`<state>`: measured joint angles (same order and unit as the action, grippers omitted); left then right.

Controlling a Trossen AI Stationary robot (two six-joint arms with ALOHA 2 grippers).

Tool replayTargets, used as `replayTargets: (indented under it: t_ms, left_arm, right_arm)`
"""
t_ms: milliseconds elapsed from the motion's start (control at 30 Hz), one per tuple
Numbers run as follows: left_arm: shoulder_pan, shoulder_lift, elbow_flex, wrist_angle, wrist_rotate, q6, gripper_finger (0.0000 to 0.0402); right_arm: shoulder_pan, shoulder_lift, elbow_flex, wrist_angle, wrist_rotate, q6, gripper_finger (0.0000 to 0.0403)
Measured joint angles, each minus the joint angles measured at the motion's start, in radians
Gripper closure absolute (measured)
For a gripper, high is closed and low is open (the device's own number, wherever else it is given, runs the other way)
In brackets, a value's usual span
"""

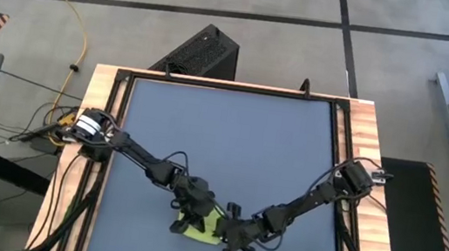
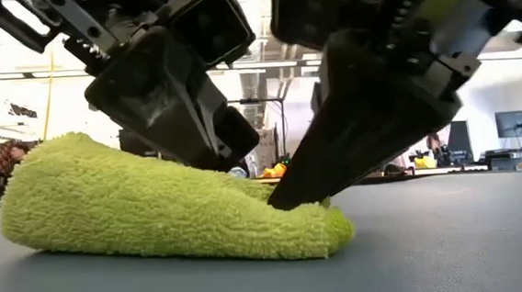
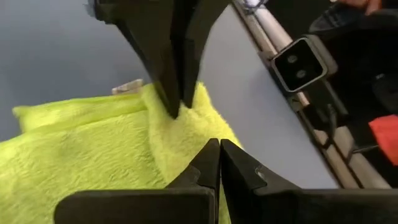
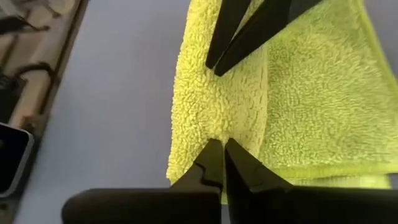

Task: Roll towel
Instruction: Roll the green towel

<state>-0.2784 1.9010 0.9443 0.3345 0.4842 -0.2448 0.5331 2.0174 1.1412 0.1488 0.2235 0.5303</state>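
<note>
The lime yellow-green towel [image 1: 205, 225] lies bunched near the table's near edge, one side folded over into a thick band [image 4: 211, 93]; it rests on the dark tabletop [image 2: 155, 213]. My left gripper [image 1: 195, 206] is shut with its tips at the folded band toward the towel's right part. My right gripper [image 1: 227, 229] is shut with its tips on the towel's right part [image 4: 221, 144]. The two grippers stand close together, tips facing each other across the folded band. My left gripper touches the folded band [image 3: 186, 134] with its shut fingertips, slanting down from the far left. Whether cloth is caught between the tips cannot be told. The towel lies on the table under it. My right gripper presses its shut fingertips into the folded band near the towel's right end [image 2: 288, 204], slanting down from the right. The cloth is dented there. Whether cloth is caught between the tips cannot be told.
The table's wooden frame [image 1: 92, 125] runs round the dark top; the near edge is close behind the towel. Open tabletop [image 1: 223, 134] stretches toward the far edge. A black box [image 1: 204, 52] stands on the floor beyond it.
</note>
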Motion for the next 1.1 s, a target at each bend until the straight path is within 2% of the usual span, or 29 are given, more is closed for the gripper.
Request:
replayTargets:
  t_ms: [100, 267, 433, 633, 1100]
  left_arm:
    - [-0.006, -0.033, -0.046, 0.025, -0.063, 0.002, 0.0401]
    - [-0.033, -0.151, -0.241, 0.199, -0.213, -0.091, 0.0401]
    - [-0.088, -0.241, -0.378, 0.268, -0.328, -0.169, 0.0401]
    - [-0.128, -0.241, -0.394, 0.222, -0.425, -0.193, 0.0401]
    - [-0.147, -0.199, -0.392, 0.175, -0.445, -0.27, 0.0401]
  right_arm:
    - [-0.025, 0.0, 0.0, 0.012, -0.06, 0.045, 0.0375]
    - [-0.056, 0.0, 0.0, 0.02, -0.126, 0.071, 0.0385]
    - [-0.083, 0.0, 0.0, 0.022, -0.164, 0.092, 0.0381]
    - [-0.125, 0.0, 0.0, 0.028, -0.236, 0.148, 0.0383]
    - [-0.224, -0.001, 0.0, -0.027, -0.438, 0.329, 0.0381]
